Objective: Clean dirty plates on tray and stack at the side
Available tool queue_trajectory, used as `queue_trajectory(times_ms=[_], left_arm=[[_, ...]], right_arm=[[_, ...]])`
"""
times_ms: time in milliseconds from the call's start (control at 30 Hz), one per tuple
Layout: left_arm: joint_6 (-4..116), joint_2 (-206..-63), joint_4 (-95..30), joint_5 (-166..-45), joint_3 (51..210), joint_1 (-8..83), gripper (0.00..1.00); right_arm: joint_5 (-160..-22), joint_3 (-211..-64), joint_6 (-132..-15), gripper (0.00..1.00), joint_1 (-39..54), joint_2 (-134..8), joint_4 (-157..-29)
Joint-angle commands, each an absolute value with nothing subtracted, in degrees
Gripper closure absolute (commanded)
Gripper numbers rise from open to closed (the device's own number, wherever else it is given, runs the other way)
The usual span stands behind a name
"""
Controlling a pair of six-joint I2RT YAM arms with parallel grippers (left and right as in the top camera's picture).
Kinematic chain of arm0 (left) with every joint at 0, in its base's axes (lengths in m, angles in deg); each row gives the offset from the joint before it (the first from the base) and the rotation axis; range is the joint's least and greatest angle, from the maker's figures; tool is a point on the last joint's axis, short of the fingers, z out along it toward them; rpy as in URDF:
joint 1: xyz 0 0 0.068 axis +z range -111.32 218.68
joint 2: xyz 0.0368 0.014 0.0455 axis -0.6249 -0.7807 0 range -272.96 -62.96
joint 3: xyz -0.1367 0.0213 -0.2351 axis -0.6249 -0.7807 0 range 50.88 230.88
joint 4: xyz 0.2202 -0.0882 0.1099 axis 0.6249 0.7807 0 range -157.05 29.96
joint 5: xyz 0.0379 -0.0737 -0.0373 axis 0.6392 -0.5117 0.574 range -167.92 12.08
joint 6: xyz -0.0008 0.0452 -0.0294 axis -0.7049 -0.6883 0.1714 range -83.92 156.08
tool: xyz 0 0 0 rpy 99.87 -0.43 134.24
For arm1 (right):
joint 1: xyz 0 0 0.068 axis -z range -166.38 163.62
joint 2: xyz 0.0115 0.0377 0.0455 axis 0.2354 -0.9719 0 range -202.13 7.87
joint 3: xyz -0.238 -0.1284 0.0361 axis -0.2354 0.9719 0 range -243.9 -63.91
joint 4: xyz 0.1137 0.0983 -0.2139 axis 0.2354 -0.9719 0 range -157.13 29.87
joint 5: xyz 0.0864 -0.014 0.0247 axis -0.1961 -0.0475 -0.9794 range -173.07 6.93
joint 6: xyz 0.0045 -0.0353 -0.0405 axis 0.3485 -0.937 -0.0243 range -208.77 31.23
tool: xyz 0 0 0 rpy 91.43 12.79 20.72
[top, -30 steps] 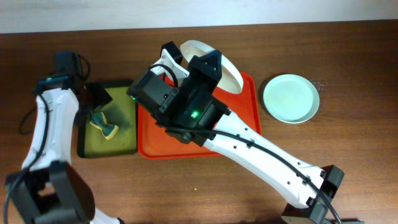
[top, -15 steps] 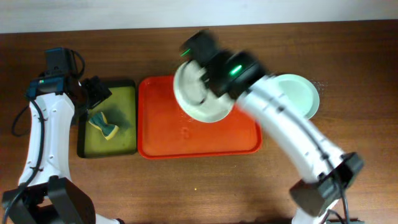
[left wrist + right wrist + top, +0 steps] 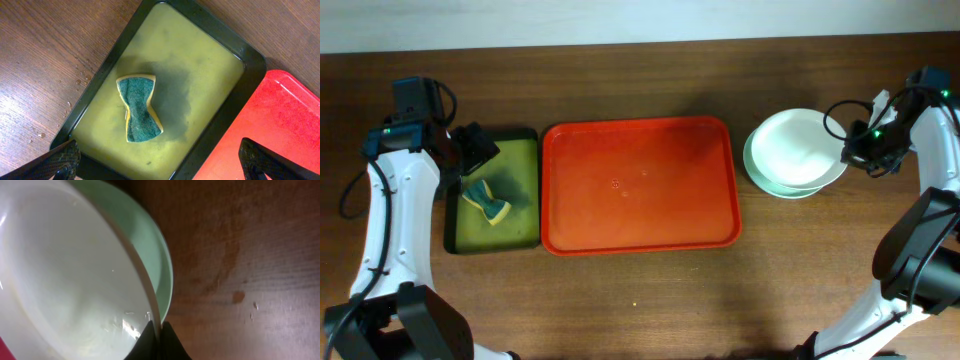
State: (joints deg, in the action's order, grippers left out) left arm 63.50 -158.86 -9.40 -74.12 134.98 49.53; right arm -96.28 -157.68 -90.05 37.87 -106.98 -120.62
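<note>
Right gripper [image 3: 156, 332] jaws pinched shut on white plate [image 3: 792, 148] rim; plate sits offset over mint plate [image 3: 767, 180], right of red tray [image 3: 640, 190]. Left gripper [image 3: 159, 162] jaws wide, holding nothing, above sponge [image 3: 139, 107] in olive tray [image 3: 250, 56].

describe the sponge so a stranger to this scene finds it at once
Start at the big red tray mid-table. Left of it sits a smaller black-rimmed olive tray. The sponge lies alone inside: bow-tie shaped, dark green top, yellow edges.
</note>
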Motion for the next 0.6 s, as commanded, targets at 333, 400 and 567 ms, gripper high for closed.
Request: queue_trajectory(times_ms=[333, 400, 567], left_arm=[[63.02, -158.84, -9.51, -74.1, 135.31, 49.6, 0.01], [63.02, -158.84, -9.46, -74.1, 135.31, 49.6, 0.01], [63.02, -158.84, -9.46, -74.1, 135.31, 49.6, 0.01]], right_arm=[[-97.97, -151.34, -89.74, 0.01, 37.49, -99.92, -122.39], [-98.14, -151.32, -89.74, 0.01, 36.71, -93.41, -126.67], [-102.36, -151.32, -89.74, 0.01, 27.59, -68.95, -136.75]])
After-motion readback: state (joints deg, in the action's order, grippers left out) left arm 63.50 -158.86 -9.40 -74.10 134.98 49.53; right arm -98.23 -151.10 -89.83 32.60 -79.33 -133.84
